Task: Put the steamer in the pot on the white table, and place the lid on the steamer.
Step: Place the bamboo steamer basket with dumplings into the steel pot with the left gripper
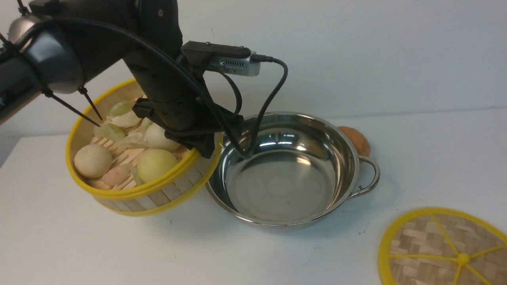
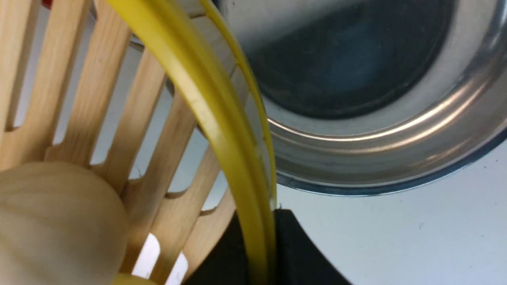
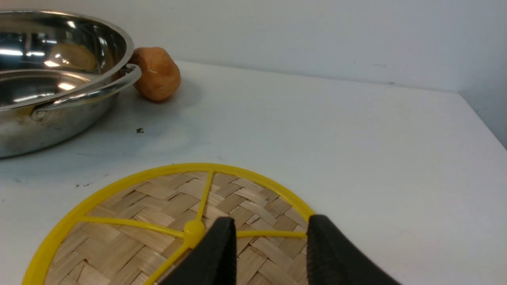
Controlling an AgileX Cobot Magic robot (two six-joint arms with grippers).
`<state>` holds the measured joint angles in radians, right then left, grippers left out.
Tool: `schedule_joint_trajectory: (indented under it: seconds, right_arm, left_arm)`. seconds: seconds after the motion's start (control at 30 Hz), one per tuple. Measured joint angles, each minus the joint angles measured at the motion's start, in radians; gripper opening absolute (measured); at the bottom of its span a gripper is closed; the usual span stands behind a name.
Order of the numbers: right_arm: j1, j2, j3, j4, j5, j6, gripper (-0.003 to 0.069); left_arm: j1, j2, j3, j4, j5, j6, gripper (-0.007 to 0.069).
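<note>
The steamer (image 1: 158,194) hangs tilted just left of the pot (image 1: 277,190), its yellow rim (image 2: 206,118) overlapping the pot's near-left edge. It carries several pale buns (image 1: 93,160) on its slatted floor. My left gripper (image 1: 206,144) is shut on the steamer's rim on the side facing the pot; the rim runs between its black fingers (image 2: 259,221). The shiny pot (image 2: 376,130) stands empty on the white table (image 1: 79,245). The lid (image 1: 431,245) lies flat at the front right. My right gripper (image 3: 269,229) stands part open, back from the lid (image 3: 130,209), holding nothing.
A brown potato-like lump (image 1: 358,140) lies against the pot's far right side, by a wire handle (image 1: 368,178); the right wrist view shows it too (image 3: 156,75). A pale wall closes the table's far edge. The table's right edge (image 3: 481,118) is well away from the lid.
</note>
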<state>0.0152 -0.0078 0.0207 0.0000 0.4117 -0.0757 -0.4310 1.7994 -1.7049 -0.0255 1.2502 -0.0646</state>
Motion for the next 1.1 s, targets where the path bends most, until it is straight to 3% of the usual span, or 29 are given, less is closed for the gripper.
schedule_joint_trajectory:
  seconds: [0.3,0.67,1.1]
  right_arm:
    - [0.0,0.0,0.0,0.0,0.0,0.0,0.0241]
    - [0.0,0.0,0.0,0.0,0.0,0.0,0.0241]
    - [0.0,0.0,0.0,0.0,0.0,0.0,0.0241]
  left_arm:
    - [-0.017,0.002,-0.025,-0.017,0.006,0.021,0.0031]
    - [-0.027,0.043,-0.232,-0.098,0.009,0.065,0.0031]
    - [-0.152,0.153,-0.24,-0.086,0.014,0.091,0.0031]
